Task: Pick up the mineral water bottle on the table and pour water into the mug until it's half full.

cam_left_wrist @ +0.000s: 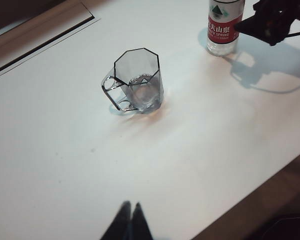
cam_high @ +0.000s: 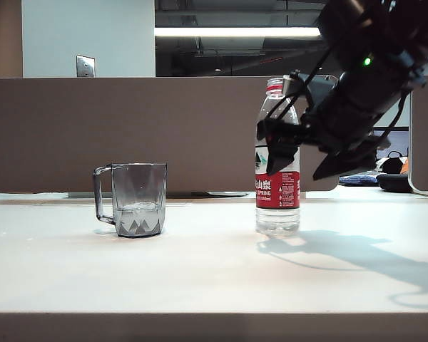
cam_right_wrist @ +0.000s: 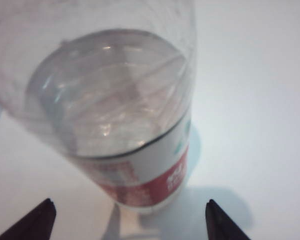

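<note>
One mineral water bottle (cam_high: pixel 277 187) stands upright toward the surface's (cam_high: pixel 200 271) back edge, right of one mug (cam_high: pixel 134 199). Nothing stands between them. The right tool (cam_right_wrist: pixel 128 220) is spread wide just short of the bottle, empty. The left tool (cam_left_wrist: pixel 128 222), pressed together, hovers near the front edge.

The water bottle (cam_high: pixel 277 178) stands upright on the off-white worktop (cam_high: pixel 200 271), clear plastic with a red-and-white label and red neck ring, water (cam_high: pixel 277 219) showing below the label. Well apart to its left stands the smoky-grey mug (cam_high: pixel 137 199), upright, faceted base, squared handle turned away from the bottle.
</note>
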### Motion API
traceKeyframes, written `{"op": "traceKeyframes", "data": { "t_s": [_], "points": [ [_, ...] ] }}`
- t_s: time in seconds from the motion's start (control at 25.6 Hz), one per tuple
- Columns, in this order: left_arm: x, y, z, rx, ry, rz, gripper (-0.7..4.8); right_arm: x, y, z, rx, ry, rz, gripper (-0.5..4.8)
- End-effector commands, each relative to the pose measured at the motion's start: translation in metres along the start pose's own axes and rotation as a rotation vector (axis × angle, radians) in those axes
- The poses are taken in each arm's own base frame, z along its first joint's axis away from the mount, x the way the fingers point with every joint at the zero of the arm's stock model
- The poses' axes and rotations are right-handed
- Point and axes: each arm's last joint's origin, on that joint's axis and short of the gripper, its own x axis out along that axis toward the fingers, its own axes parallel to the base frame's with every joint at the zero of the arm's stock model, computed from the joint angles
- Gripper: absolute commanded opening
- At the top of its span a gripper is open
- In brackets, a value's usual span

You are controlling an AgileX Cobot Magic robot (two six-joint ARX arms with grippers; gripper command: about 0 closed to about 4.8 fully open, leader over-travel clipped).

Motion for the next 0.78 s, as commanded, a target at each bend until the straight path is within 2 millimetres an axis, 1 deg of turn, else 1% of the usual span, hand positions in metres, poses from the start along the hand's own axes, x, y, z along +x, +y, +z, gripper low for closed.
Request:
{"op": "traceKeyframes", "data": {
  "t_s": [0.04,0.08,0.12,0.16,0.23,0.31,0.43,0.47,0.59,0.7,0.78],
  "points": [
    [-0.002,0.000,0.002,0.001,-0.016,-0.001,-0.05,-0.015,0.000,0.006,-0.005,0.022,0.010,4.09],
    [-0.001,0.000,0.002,0.002,-0.016,-0.001,-0.05,-0.028,0.000,0.009,0.008,0.042,0.028,3.70],
    [-0.001,0.000,0.002,0.001,-0.018,0.000,-0.05,-0.044,-0.001,0.014,0.038,0.050,0.058,3.20],
    [-0.001,0.001,0.003,0.001,-0.022,0.003,-0.05,-0.054,-0.001,0.018,0.059,0.052,0.076,2.90],
    [0.001,0.001,0.006,-0.008,-0.044,0.009,-0.05,-0.075,-0.002,0.023,0.093,0.057,0.118,2.70],
    [0.002,0.003,0.011,-0.038,-0.089,0.018,-0.05,-0.100,-0.003,0.029,0.121,0.034,0.162,2.43],
    [0.001,0.004,0.018,-0.083,-0.161,0.023,-0.05,-0.139,-0.007,0.036,0.130,-0.037,0.193,2.37],
    [0.005,0.003,0.018,-0.083,-0.188,0.002,-0.05,-0.164,-0.010,0.039,0.124,-0.093,0.204,2.04],
    [0.016,-0.001,0.008,-0.079,-0.171,-0.061,-0.05,-0.197,-0.015,0.036,0.073,-0.156,0.206,1.18],
    [0.034,-0.005,-0.009,-0.077,-0.199,-0.096,-0.05,-0.225,-0.021,0.026,0.004,-0.171,0.181,-0.03],
    [0.045,-0.008,-0.019,-0.087,-0.248,-0.095,-0.05,-0.237,-0.024,0.016,-0.005,-0.130,0.173,-0.07]
  ]
}}
